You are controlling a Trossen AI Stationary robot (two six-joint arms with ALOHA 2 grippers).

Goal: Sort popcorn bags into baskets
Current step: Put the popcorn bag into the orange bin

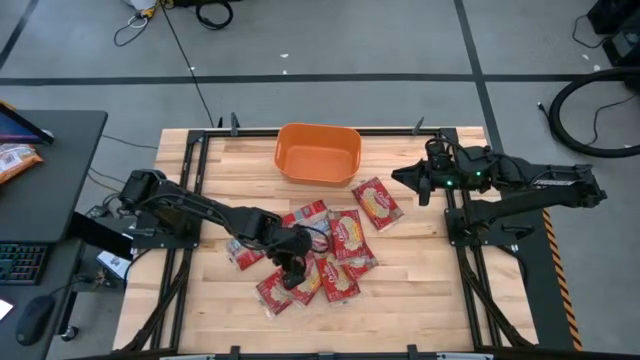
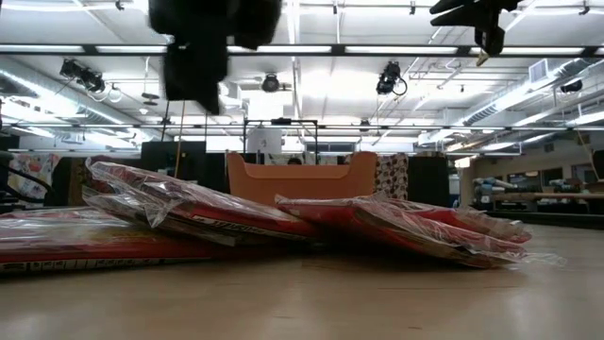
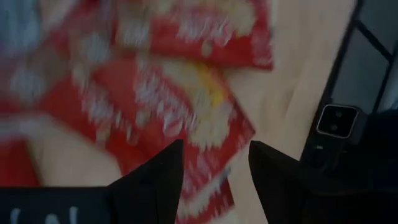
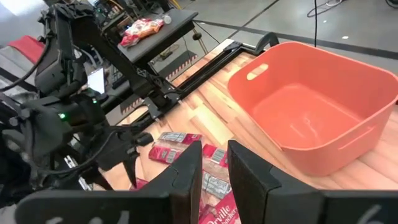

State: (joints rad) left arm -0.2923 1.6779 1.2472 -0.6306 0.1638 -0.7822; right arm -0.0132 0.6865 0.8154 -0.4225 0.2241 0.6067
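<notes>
The room is a wide lit hall with a grey floor, cables lying on it. The counter [image 1: 420,290] is pale wood planks in a dark frame, smooth enough for packets to slide.

The orange basket [image 1: 318,153] sits at the far middle edge, empty.

The popcorn bags [image 1: 338,240] lie in a loose overlapping heap mid-counter, one [image 1: 376,203] apart, nearer the basket. They look light, flat, soft and crinkly, probably slick; pinching a free edge or corner seems safest.

The left claw [image 1: 292,272] hangs over the heap's near side, fingers apart, nothing between them as far as the blurred wrist view shows. The right claw [image 1: 421,180] waits beside the basket, fingers narrowly apart, empty.
</notes>
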